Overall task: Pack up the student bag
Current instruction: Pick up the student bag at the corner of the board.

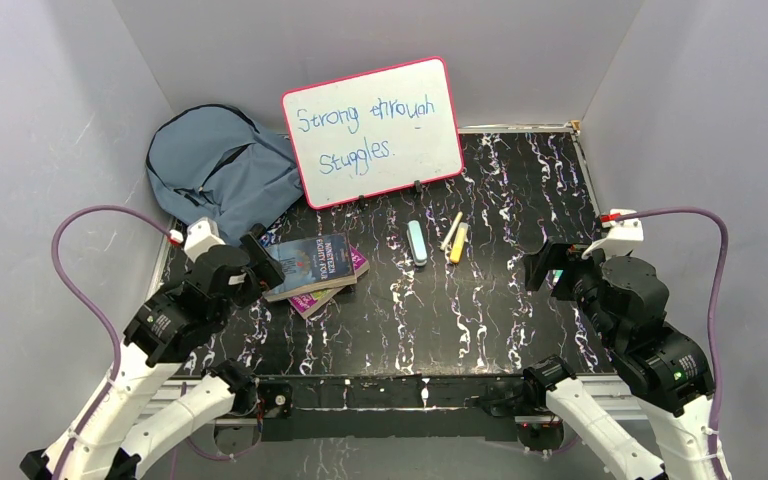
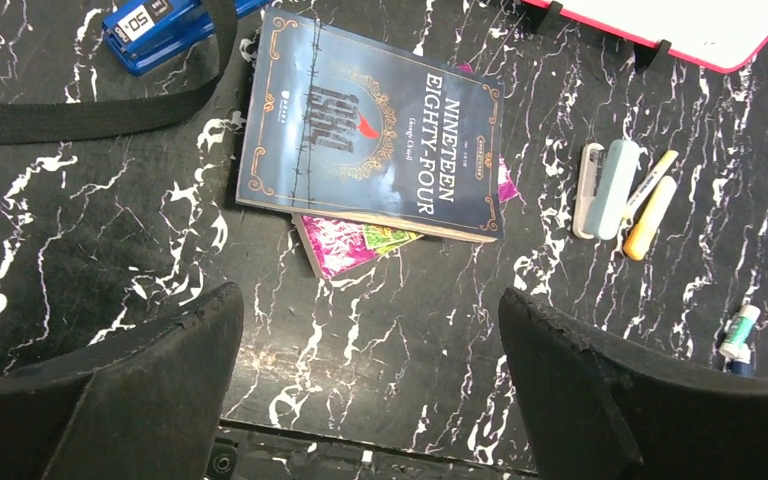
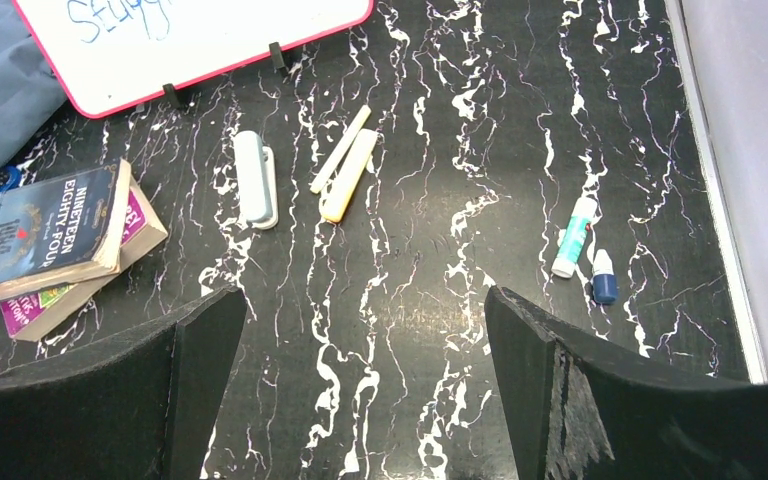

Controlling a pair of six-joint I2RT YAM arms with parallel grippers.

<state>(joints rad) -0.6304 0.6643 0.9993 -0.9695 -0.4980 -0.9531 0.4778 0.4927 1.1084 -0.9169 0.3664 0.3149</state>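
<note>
Stock-take: nothing gripped

Take your bearings from the pink-framed whiteboard (image 1: 372,130), which is propped upright at the back of the black, white-veined marble table (image 1: 410,330). The soft grey-blue fabric student bag (image 1: 222,165) is slumped just left of the whiteboard. The board's left edge overlaps the bag's right side. You cannot tell whether the bag is zipped.

In front of the whiteboard's lower left corner, a dark blue paperback titled Nineteen Eighty-Four (image 2: 370,130) lies flat on a magenta-covered book (image 2: 345,245). It sits skewed, so the lower book pokes out. Further left of the board, a blue stapler (image 2: 155,30) and a black webbing strap (image 2: 100,115) lie near the books.

In front of the whiteboard's lower right part you have a pale blue oblong case (image 3: 253,178). Near it, a slim cream pen (image 3: 340,150) and a yellow marker (image 3: 350,190) lie side by side. Well to the front right of the board, a white-and-teal tube (image 3: 573,237) lies with a small dark blue bottle (image 3: 605,290) just beside it.

Your left gripper (image 2: 370,385) hovers front-left of the whiteboard, short of the books, with its jaws spread wide and nothing between them. Your right gripper (image 3: 365,390) hovers front-right of the board, equally wide and empty.
</note>
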